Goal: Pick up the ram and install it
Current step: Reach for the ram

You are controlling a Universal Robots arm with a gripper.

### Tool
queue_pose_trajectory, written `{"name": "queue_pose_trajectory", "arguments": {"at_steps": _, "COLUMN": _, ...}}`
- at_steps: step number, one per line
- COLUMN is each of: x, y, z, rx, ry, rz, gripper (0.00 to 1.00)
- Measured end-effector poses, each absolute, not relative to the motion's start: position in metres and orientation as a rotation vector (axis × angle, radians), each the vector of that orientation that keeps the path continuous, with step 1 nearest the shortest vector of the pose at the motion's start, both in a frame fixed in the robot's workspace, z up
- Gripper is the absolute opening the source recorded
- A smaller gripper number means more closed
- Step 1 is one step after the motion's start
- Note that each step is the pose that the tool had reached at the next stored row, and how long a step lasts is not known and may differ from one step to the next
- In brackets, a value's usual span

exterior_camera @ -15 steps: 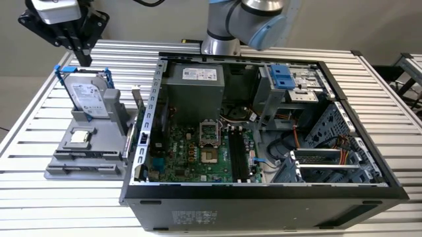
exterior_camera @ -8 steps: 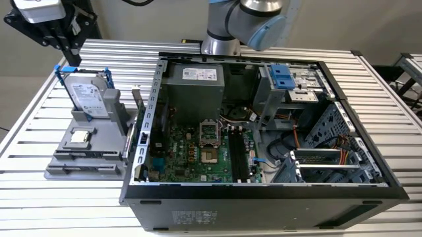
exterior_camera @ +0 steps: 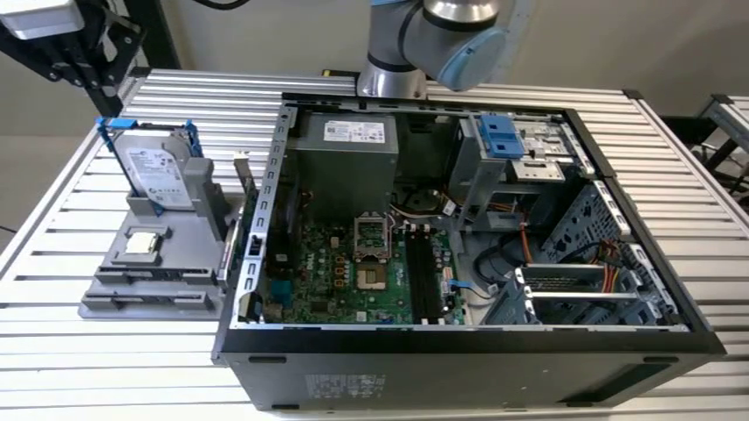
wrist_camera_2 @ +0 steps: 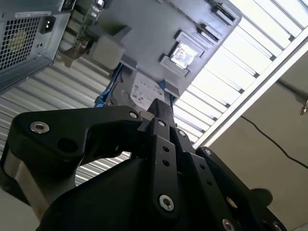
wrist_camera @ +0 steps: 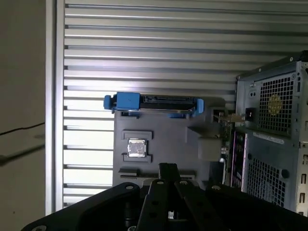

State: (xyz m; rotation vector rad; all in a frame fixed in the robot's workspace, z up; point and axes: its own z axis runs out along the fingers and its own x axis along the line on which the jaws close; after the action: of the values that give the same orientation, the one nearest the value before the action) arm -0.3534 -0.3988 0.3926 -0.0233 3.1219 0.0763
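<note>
The ram [exterior_camera: 242,189] is a thin dark stick standing on edge in the grey holder [exterior_camera: 123,276], at its front end. Black memory slots [exterior_camera: 424,276] lie on the green motherboard inside the case. My gripper [wrist_camera: 167,168] hangs high above the holder, its fingertips pressed together with nothing between them. In the second wrist view the gripper [wrist_camera_2: 161,109] points down at the holder [wrist_camera_2: 144,43]. The arm [exterior_camera: 433,35] rises behind the case in the exterior view.
A silver hard drive in a blue frame [exterior_camera: 153,162] stands at the holder's far end, and a small square processor chip [exterior_camera: 143,243] lies in the holder's middle. The case's power supply [exterior_camera: 345,153] and drive cage [exterior_camera: 515,149] fill its back. Everything rests on a slatted metal table [exterior_camera: 105,351].
</note>
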Motion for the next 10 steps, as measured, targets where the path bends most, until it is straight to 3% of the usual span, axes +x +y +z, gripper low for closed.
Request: {"name": "queue_pose_trajectory", "arguments": {"at_steps": 10, "x": -0.376, "y": -0.399, "z": 0.393, "rx": -0.032, "ry": 3.122, "rz": 0.076, "gripper": 0.0}}
